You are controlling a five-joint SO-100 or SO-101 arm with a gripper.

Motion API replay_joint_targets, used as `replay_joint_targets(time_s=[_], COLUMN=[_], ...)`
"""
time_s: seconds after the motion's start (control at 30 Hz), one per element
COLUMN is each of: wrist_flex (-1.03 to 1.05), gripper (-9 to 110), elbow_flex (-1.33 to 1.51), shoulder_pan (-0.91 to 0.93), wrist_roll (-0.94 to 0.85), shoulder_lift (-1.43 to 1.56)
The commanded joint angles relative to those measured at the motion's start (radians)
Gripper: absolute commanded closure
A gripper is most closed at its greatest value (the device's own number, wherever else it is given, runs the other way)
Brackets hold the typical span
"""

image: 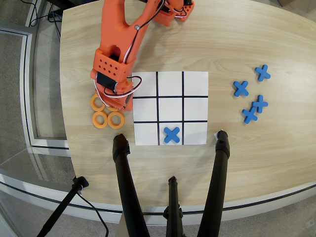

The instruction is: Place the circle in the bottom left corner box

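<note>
Overhead view: gripper [116, 104] over the orange circles [107, 119], finger state indiscernible; bottom left corner box [195, 84] empty, placement pending.

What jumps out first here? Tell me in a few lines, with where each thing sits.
The orange arm reaches down from the top edge, its gripper hanging over the orange rings left of the paper grid. One blue X lies in the grid's bottom-middle cell, and four more blue X pieces lie scattered on the wooden table at right.
</note>
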Motion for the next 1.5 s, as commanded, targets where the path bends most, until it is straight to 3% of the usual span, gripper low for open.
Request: replay_joint_targets(time_s=[0.0, 0.97, 1.47], wrist_flex=[-0.012, -0.008, 0.1], gripper=[81, 81, 81], elbow_flex=[-0.035, 0.215, 0.33], shoulder_pan=[0.0, 0.072, 0.224], wrist_roll=[0.006, -0.141, -0.345], shoulder_lift=[0.003, 0.1, 0.209])
